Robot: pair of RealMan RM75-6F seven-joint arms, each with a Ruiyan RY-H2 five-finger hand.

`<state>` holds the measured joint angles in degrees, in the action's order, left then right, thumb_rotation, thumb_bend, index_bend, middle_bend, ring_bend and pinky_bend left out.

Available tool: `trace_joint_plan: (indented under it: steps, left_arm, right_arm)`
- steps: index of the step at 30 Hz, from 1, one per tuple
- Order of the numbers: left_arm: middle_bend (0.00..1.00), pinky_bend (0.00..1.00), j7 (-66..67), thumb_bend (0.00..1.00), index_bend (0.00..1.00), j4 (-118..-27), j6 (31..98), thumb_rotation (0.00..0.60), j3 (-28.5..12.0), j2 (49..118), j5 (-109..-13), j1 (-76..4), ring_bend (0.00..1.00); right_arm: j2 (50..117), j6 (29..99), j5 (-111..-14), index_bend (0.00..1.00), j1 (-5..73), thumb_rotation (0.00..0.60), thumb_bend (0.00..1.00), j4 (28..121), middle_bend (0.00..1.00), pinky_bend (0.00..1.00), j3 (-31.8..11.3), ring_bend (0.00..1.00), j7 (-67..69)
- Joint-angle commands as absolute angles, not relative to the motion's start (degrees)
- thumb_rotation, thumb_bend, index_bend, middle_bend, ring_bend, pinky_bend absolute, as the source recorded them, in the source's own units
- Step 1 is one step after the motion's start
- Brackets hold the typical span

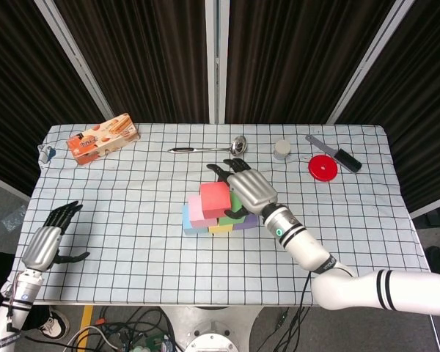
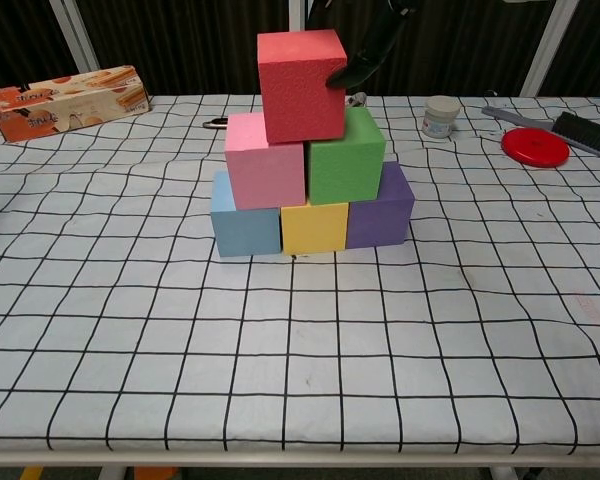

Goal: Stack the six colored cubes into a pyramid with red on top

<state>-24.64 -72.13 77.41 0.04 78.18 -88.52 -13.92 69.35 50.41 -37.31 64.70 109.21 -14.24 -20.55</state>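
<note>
Our right robot hand [image 1: 248,188] grips the red cube [image 2: 300,86] atop the pink cube [image 2: 265,161] and green cube [image 2: 346,157], which rest on the blue cube [image 2: 244,220], yellow cube [image 2: 314,227] and purple cube [image 2: 380,208]. Our left robot hand [image 1: 44,243] lies open near the tabletop [image 1: 117,249] edge.

Bright even overhead light, soft shadows, sharp focus.
</note>
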Motion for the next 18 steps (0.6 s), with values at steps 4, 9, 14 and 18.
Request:
trace_joint_plan:
  steps: [4,9,14,18]
  left_arm:
    - [0.03,0.04,-24.46,0.0,0.08,-72.19,77.41,0.6,0.03,78.11,-88.51,-13.92,0.0]
    - [0.03,0.04,-24.48,0.0,0.08,-72.3,77.23,0.6,0.03,78.01,-88.46,-13.98,0.0]
    - [0.03,0.04,-24.34,0.0,0.08,-72.29,77.26,0.6,0.07,77.99,-88.45,-13.92,0.0]
    - [0.03,0.04,-24.87,0.0,0.08,-72.29,77.07,0.6,0.14,77.93,-88.33,-13.87,0.0]
  right_arm:
    - [69.57,50.48,-36.47,0.0,65.21,0.6,0.31,109.0,0.46,0.0,-14.01,0.03,-21.0]
    - [69.69,50.61,-35.91,0.0,65.47,0.6,0.31,108.92,0.46,0.0,-13.92,0.03,-21.09]
    - [69.76,50.65,-35.8,0.0,65.53,0.6,0.31,108.97,0.46,0.0,-13.77,0.03,-21.02]
    - [69.82,50.72,-35.51,0.0,65.64,0.6,0.31,108.91,0.46,0.0,-13.68,0.03,-21.03]
